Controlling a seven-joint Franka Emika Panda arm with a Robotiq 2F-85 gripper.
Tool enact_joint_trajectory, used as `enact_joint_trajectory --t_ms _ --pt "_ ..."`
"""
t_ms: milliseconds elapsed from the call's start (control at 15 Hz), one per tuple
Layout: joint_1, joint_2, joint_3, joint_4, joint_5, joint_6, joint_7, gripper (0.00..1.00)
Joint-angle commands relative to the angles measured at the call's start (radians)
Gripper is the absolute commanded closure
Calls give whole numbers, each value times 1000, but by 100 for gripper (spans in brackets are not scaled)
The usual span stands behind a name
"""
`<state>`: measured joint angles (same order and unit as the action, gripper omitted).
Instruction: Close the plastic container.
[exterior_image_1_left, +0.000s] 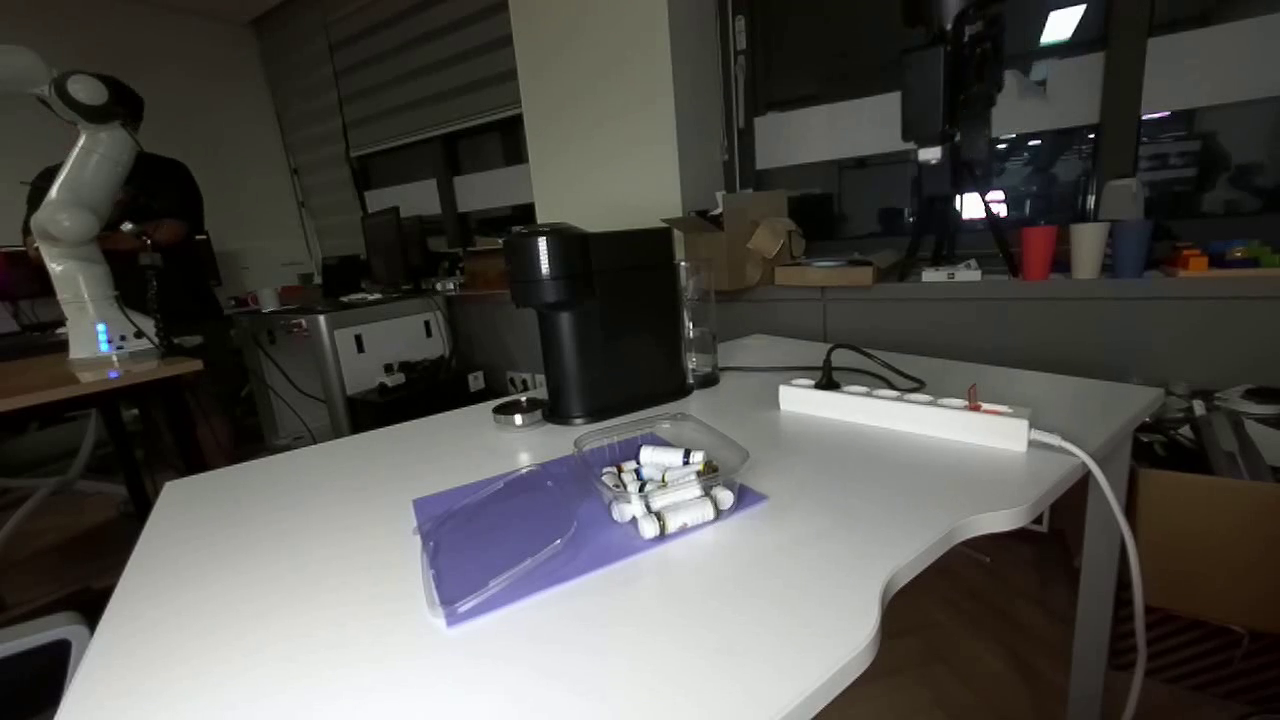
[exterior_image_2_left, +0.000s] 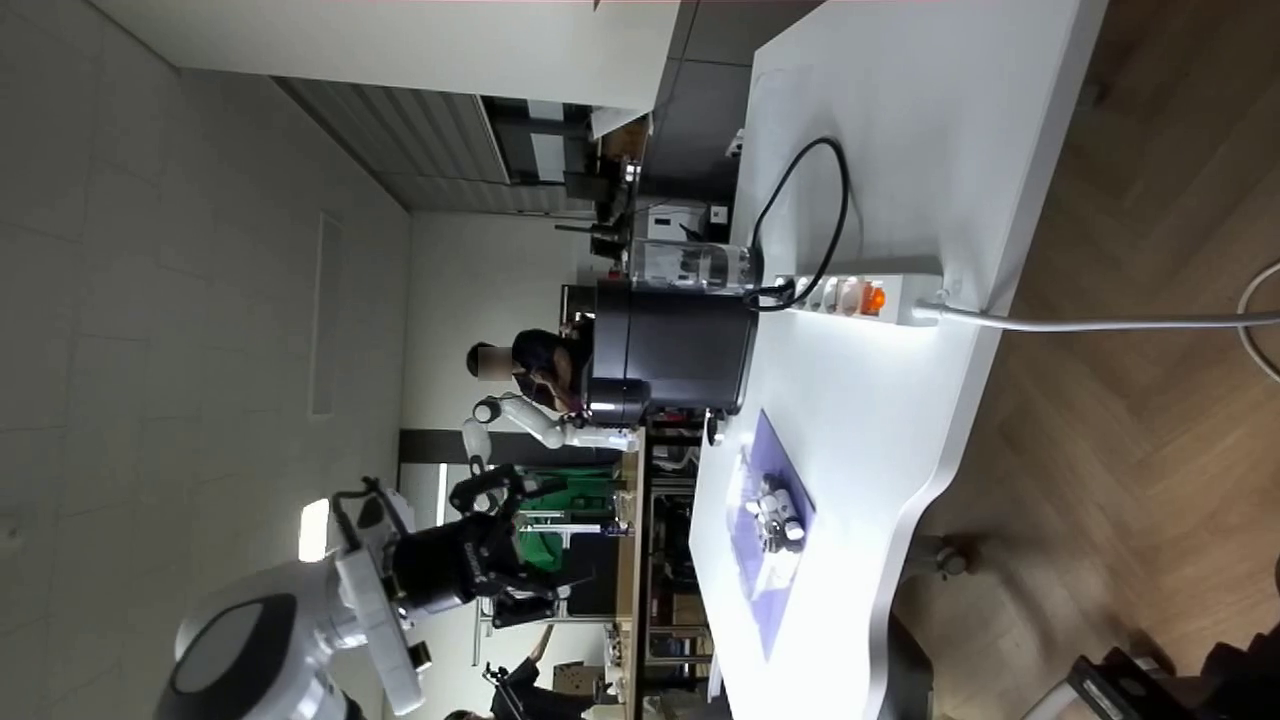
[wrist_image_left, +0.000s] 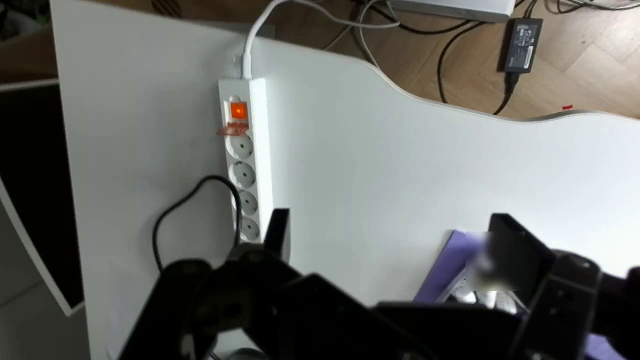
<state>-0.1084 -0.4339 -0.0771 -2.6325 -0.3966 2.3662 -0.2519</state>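
Note:
The clear plastic container (exterior_image_1_left: 735, 462) stands upright on a purple mat (exterior_image_1_left: 600, 550) and holds several small white bottles (exterior_image_1_left: 672, 480). Its transparent lid (exterior_image_1_left: 500, 535) lies folded open beside it on the mat. The container (exterior_image_2_left: 775, 515) also shows in an exterior view, where glare makes the lid hard to make out. In the wrist view part of the container (wrist_image_left: 451, 286) shows at the lower right, partly hidden by a finger; the lid is hidden there. My gripper (wrist_image_left: 391, 220) is open and empty. It hangs well above the table, also seen in an exterior view (exterior_image_2_left: 568, 540).
A tall black coffee machine (exterior_image_1_left: 630, 320) stands behind the container, with a small metal tin (exterior_image_1_left: 518, 412) beside it. A white power strip (exterior_image_1_left: 900, 415) with a black cable (wrist_image_left: 197, 187) lies on the white table (exterior_image_1_left: 300, 580). The table has a wavy edge.

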Motion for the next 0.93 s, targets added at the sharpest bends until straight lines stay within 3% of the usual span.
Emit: enact_joint_trajectory --t_ms 0,200,400,733,867 --pt "33 51 63 -90 -99 170 8 0" --pt "24 126 139 -157 -246 329 41 0" --pt "-13 219 225 -161 -487 425 125 0" --pt "-49 329 346 -89 -915 414 279 0" --pt "-41 358 376 -41 -1080 345 369 0"
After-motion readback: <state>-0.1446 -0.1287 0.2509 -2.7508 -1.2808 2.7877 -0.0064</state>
